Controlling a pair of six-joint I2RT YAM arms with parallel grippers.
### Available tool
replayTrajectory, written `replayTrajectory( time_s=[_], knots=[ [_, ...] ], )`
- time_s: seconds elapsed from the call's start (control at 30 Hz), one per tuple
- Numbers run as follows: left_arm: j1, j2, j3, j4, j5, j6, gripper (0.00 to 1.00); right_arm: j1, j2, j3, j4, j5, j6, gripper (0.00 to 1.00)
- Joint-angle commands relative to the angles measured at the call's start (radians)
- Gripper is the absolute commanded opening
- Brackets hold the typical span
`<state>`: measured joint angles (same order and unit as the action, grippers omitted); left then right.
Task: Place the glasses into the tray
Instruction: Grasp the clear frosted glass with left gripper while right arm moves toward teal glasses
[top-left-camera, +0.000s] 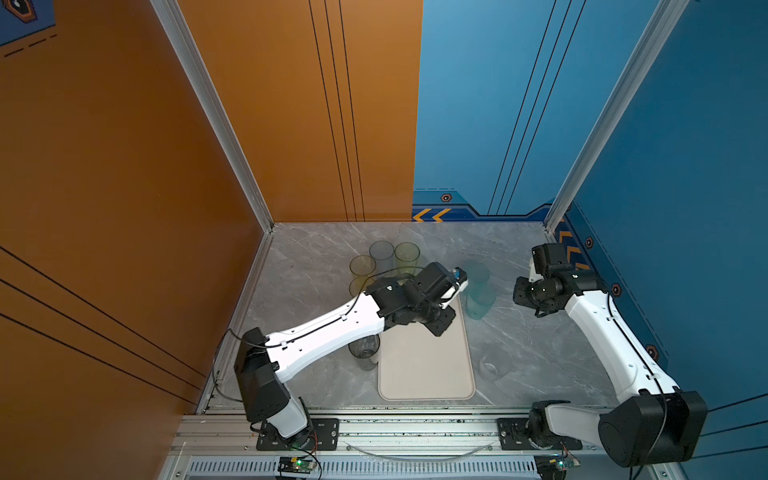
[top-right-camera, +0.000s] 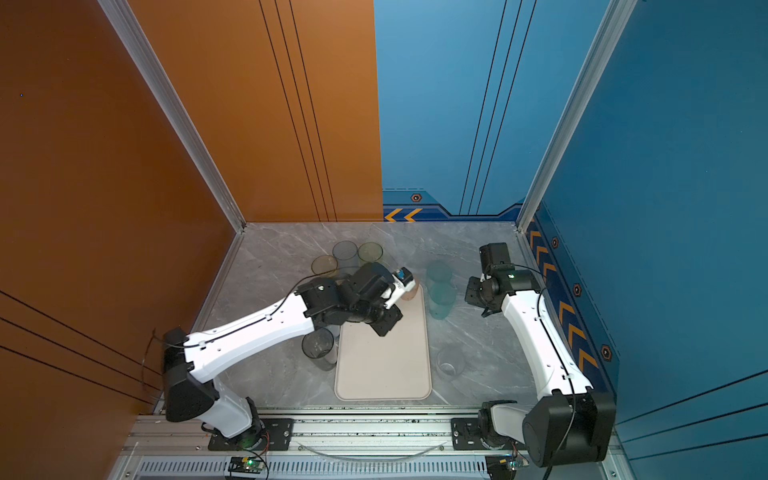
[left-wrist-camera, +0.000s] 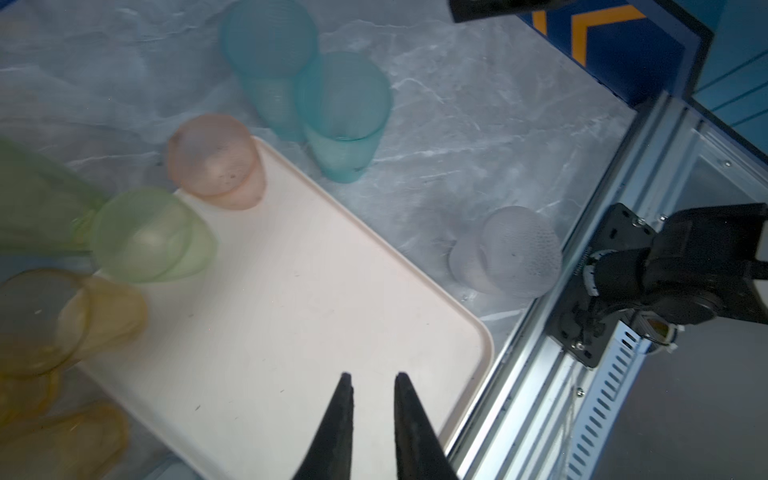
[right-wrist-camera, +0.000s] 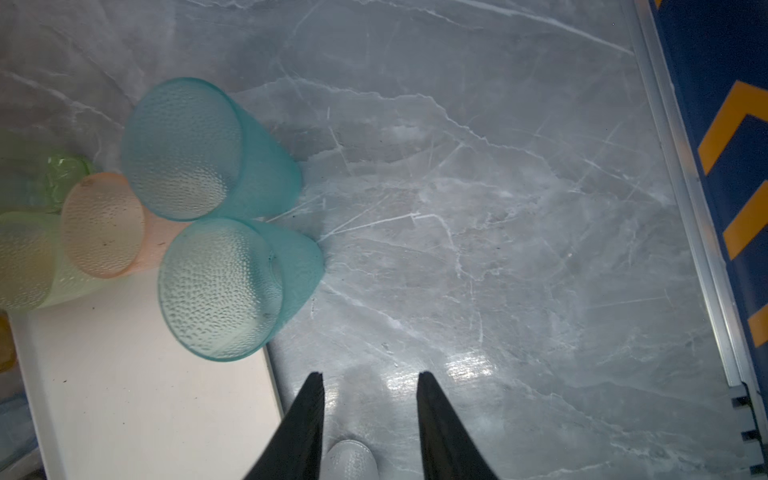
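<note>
Glasses (left-wrist-camera: 343, 116) mostly stand on the bench (left-wrist-camera: 478, 137), one pink tumbler (left-wrist-camera: 214, 160) seemingly inside the tray (left-wrist-camera: 311, 291); left claw (left-wrist-camera: 373, 376) and right claw (right-wrist-camera: 370, 376) slightly open, empty.

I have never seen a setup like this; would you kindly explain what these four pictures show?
Two robot arms stand at a marble table. Both top views look down on everything from overhead; the other two pictures come from a camera on each arm's wrist, looking past its black fingers. A cream tray lies in the middle, with tinted glasses standing around it, such as the teal tumblers to its right. The left gripper hangs over the tray, the right gripper over the table; both are open and hold nothing.
</note>
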<state>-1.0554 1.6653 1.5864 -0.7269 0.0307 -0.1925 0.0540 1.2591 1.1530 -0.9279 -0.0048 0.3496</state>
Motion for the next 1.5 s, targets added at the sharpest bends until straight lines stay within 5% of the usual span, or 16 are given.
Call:
replayTrajectory(
  time_s=[0.0,0.53,1.47],
  knots=[
    [-0.052,0.101,0.081,-0.021,0.067,-0.028,0.21,-0.026,-0.036,-0.021,0.005,-0.071,0.01,0.37],
    [-0.12,0.439,0.372,-0.104,0.114,-0.137,0.21,-0.105,-0.055,-0.029,0.028,-0.17,-0.053,0.37],
    [-0.143,0.545,0.469,-0.221,-0.012,-0.101,0.28,-0.167,-0.131,-0.045,0.027,-0.226,-0.072,0.37]
  ],
)
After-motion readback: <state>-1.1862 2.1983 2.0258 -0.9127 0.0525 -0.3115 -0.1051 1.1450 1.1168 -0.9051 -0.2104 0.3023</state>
